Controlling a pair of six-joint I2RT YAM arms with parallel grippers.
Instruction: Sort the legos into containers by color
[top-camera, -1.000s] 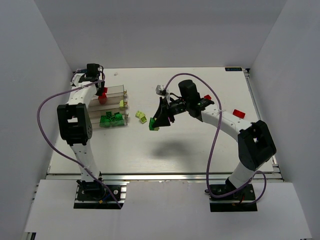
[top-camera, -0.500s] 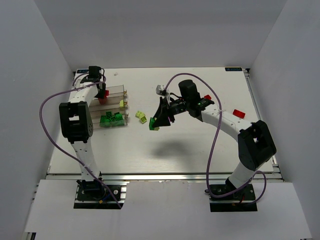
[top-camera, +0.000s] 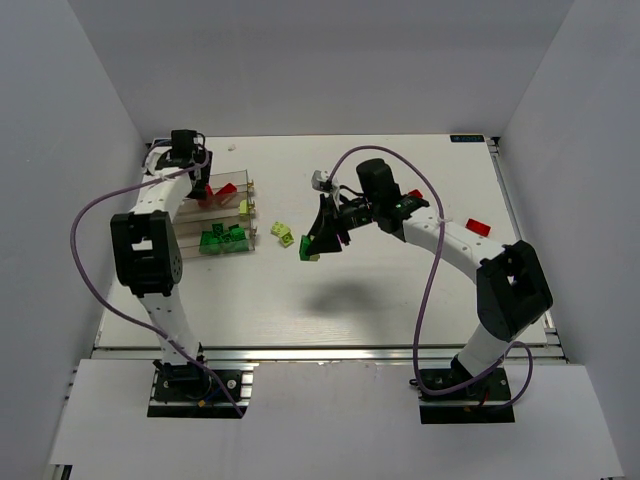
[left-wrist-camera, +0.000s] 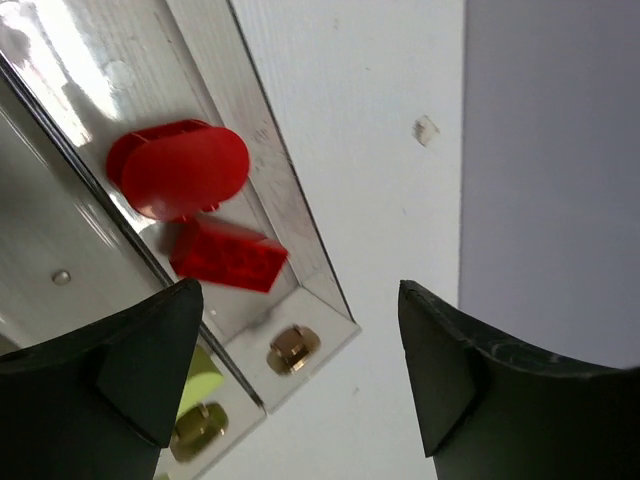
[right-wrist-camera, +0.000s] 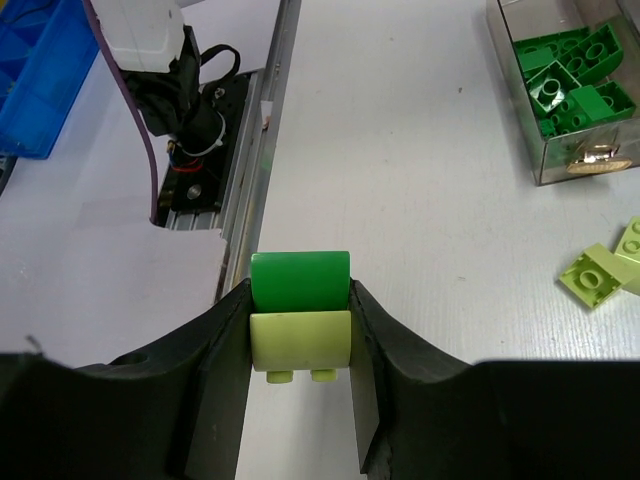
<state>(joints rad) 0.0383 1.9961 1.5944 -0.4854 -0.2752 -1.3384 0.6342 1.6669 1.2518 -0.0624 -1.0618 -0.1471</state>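
Two red pieces, a rounded one (left-wrist-camera: 178, 170) and a studded brick (left-wrist-camera: 228, 255), are seen lying in the end compartment of the clear tray (top-camera: 238, 180), which is set at the far left of the surface (top-camera: 250, 300). The left jaws are held wide apart above that compartment, with nothing between them. The right jaws are closed on a stacked pair (right-wrist-camera: 300, 335), dark green over lime, gripped across its flat sides and held above mid-surface. Green bricks (right-wrist-camera: 565, 80) are gathered in another compartment. Loose lime bricks (top-camera: 283, 233) lie just beside the tray, a red brick (top-camera: 478, 227) well apart at the right, and a grey-white piece (top-camera: 321, 180) behind the tray. The bricks are judged light, rigid and smooth-walled, hence liable to slip or twist if pinched off-centre. A centred hold across two opposite flat walls, studs left free, is advised. The stud joint of the held pair is judged a weak point, and separation is probably needed, since two colours are joined.
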